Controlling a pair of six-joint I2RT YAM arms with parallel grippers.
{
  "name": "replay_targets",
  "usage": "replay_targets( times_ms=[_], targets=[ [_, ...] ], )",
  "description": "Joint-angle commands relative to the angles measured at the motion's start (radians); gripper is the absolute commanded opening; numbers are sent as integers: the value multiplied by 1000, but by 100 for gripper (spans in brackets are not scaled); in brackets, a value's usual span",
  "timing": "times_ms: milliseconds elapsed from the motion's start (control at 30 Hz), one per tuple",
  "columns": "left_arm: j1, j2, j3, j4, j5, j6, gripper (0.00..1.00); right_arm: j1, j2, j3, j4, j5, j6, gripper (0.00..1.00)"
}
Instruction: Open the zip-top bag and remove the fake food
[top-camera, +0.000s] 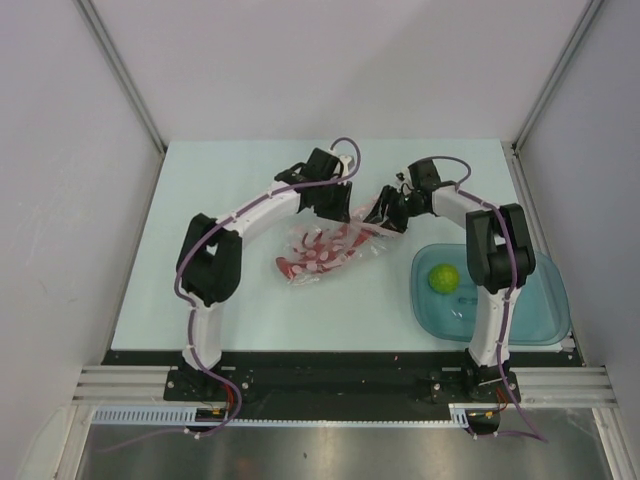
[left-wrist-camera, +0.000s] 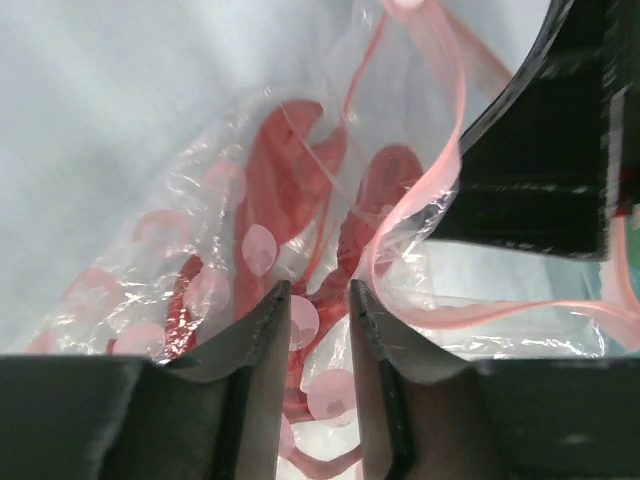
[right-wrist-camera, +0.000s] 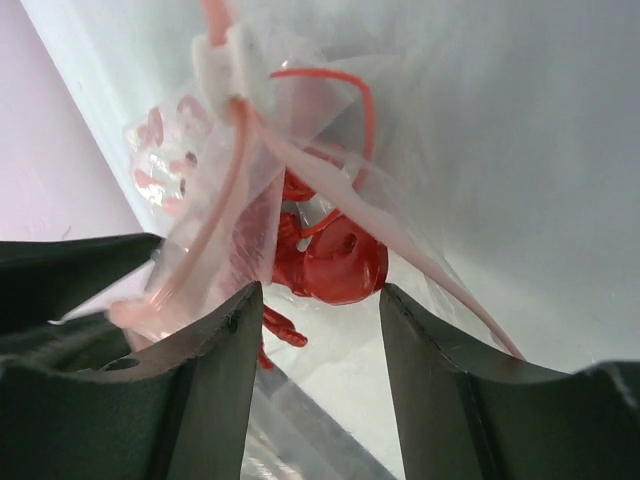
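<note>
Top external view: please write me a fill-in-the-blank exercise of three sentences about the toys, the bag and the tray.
1. The ball in the teal tray is ____ in colour.
2. The red lobster lies ____ the zip-top bag.
3. The teal tray holds only ____ toy.
Missing words: green; inside; one.
</note>
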Motion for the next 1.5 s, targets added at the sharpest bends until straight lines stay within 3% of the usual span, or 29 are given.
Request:
replay_targets(
  times_ms=[0, 33, 67, 133, 400, 500, 533, 667, 1100, 1467],
  targets=[
    [-3, -51, -40, 35, 27, -22, 45, 2, 16, 59, -20, 14, 19, 55],
    [-4, -67, -50, 42, 36, -19, 50, 5, 16, 62, -27, 22, 22, 55],
    [-4, -103, -75, 61, 62, -16, 61, 8, 16, 67, -38, 34, 22, 56],
    [-6, -148, -103, 78, 74, -8, 68, 17, 19, 68, -44, 43, 19, 57],
    [4, -312, -121, 43, 73, -5, 70, 36, 56, 145, -138, 106, 5, 57],
    [5, -325, -139, 50, 71, -17, 62, 47, 57, 142, -142, 123, 23, 55],
    [8, -320, -150, 56, 70, -26, 51, 48, 56, 142, -142, 128, 28, 54],
    [20, -254, -202, 87, 30, -42, 32, 57, 65, 145, -124, 120, 40, 52],
    [57, 102, 31, -40, -44, -28, 24, 68, 109, 174, -95, 76, 62, 53],
    [57, 68, -63, 4, 31, 10, 19, 99, 166, 212, -29, 51, 148, 54]
  ],
)
